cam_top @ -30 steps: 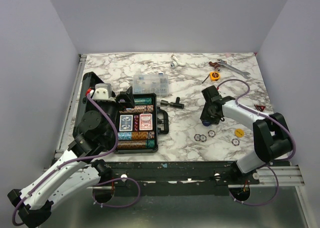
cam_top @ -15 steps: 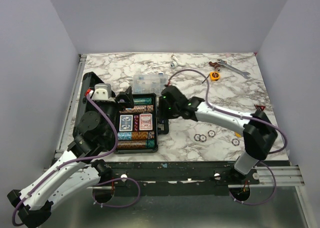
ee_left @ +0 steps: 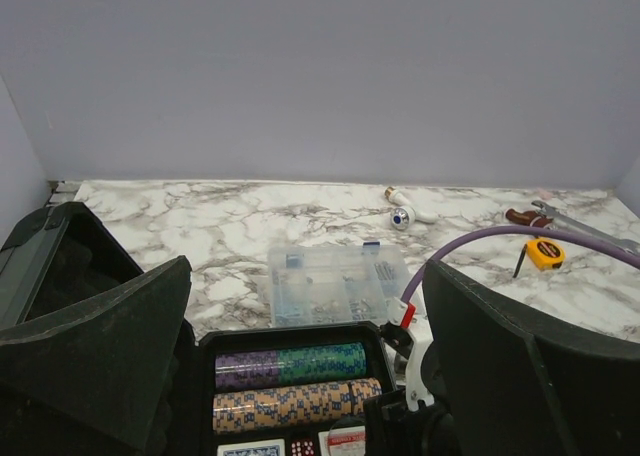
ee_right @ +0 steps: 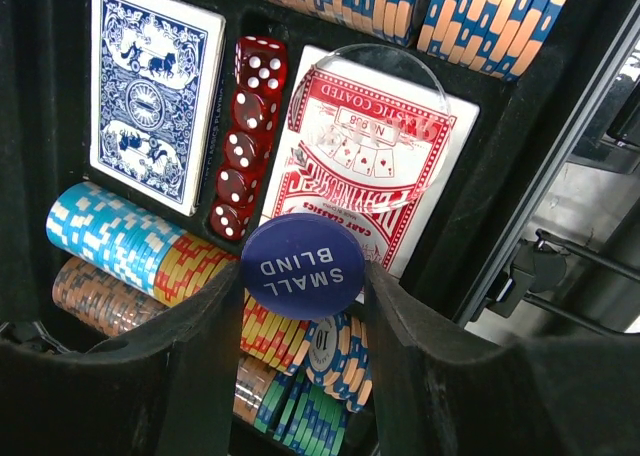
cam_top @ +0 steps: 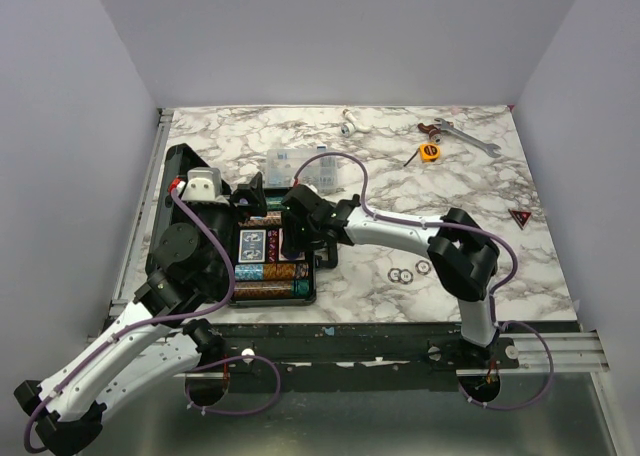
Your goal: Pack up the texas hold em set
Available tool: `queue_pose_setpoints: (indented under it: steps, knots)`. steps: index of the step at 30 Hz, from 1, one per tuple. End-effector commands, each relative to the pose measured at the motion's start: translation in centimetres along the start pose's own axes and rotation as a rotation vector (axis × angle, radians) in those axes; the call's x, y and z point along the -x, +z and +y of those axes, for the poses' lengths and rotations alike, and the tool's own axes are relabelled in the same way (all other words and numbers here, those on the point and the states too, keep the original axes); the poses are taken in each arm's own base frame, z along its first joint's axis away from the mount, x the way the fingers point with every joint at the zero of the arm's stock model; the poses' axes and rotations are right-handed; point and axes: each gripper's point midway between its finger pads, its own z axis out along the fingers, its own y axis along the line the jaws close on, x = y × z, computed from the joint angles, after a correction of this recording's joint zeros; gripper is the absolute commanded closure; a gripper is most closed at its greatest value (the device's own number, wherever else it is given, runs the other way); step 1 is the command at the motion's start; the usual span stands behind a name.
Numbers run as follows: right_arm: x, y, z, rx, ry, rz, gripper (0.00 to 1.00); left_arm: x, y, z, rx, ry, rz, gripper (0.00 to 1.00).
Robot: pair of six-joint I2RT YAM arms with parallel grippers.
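Grips with the right gripper [ee_right: 302,276] a round blue button [ee_right: 302,261] marked SMALL BLIND, fingers [ee_right: 205,356] pressing its rim from both sides. Holds it over the right side of the open black case [ee_right: 500,146], above the near edge of the red card deck [ee_right: 375,176] and the near row of multicoloured chips [ee_right: 130,251]. Shows a clear round disc [ee_right: 372,86] lying on that red deck, a column of red dice [ee_right: 245,136] just left of it, then the blue card deck [ee_right: 150,96] further left. Holds the left gripper [ee_left: 305,306] spread wide with nothing between its fingers, at the far end of the case, near the clear compartment box [cam_top: 298,164]. Shows three small round pale buttons [cam_top: 408,273] lying on the marble table [cam_top: 250,136] to the right of the case, apart from it
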Motion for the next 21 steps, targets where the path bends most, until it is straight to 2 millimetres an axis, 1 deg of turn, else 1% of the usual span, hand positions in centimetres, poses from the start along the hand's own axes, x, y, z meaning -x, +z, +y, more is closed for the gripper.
queue_pose_setpoints:
  steps: [1, 6, 9, 12, 13, 17, 19, 21]
  knots:
    - [-0.7, 0.1, -0.3, -0.025, -0.011, 0.047, 0.57, 1.6, -0.2, 0.1, 0.002, -0.026, -0.038, 0.02]
    - [-0.9, 0.5, -1.0, -0.061, -0.019, 0.055, 0.54, 1.6, -0.3, 0.1, -0.003, -0.03, -0.037, 0.01]
    - [-0.8, 0.6, -0.9, -0.056, -0.022, 0.059, 0.5, 1.6, -0.3, 0.0, -0.005, -0.03, -0.036, 0.02]
    - [-0.6, 0.8, -0.8, -0.057, -0.031, 0.052, 0.43, 1.6, -0.2, 0.0, -0.005, -0.03, -0.035, 0.02]
    - [-0.5, 0.9, -0.9, -0.063, -0.033, 0.051, 0.39, 1.5, -0.2, -0.1, -0.008, -0.03, -0.034, 0.02]
    - [0.2, 0.7, -0.6, -0.069, -0.041, 0.035, 0.25, 1.6, -0.2, 0.0, -0.006, -0.03, -0.035, 0.01]
    - [1.0, 0.3, -0.5, -0.08, -0.042, 0.014, 0.23, 1.5, -0.2, 0.0, -0.004, -0.03, -0.034, 0.01]
    - [2.5, -1.0, -0.8, -0.116, -0.038, -0.046, 0.22, 1.5, -0.2, 0.0, -0.004, -0.03, -0.034, 0.02]
